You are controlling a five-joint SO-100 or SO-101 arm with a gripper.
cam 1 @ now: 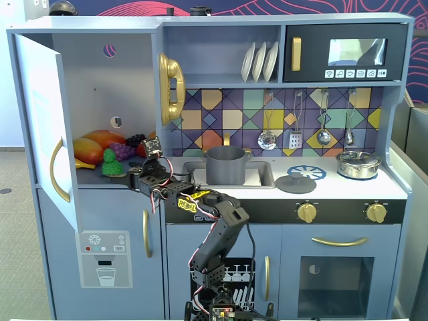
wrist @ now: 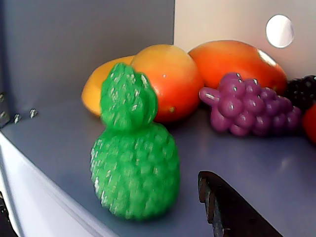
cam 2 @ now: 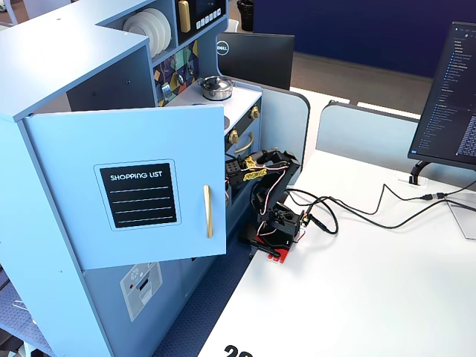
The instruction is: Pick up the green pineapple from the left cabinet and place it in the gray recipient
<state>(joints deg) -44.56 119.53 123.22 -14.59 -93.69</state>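
Green plastic stands upright near the shelf's front edge: the green pineapple (wrist: 134,158) waits inside the left cabinet (cam 1: 100,93), your claw (cam 1: 151,148) at its 3 o'clock, apart; whether it is spread or clenched you cannot tell. Nudge the fruit and it may topple off. At its 1 o'clock crowd mangoes (wrist: 170,81) and purple grapes (wrist: 252,106). In the middle, the gray recipient (cam 1: 225,166) sits in the sink.

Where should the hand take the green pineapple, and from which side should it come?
Probably at the wide bumpy lower body of the green pineapple, coming from the open front of the left cabinet. The pineapple stands upright near the shelf's front edge, apart from the mangoes and the grapes behind it, so the front is free. The hand is already close.
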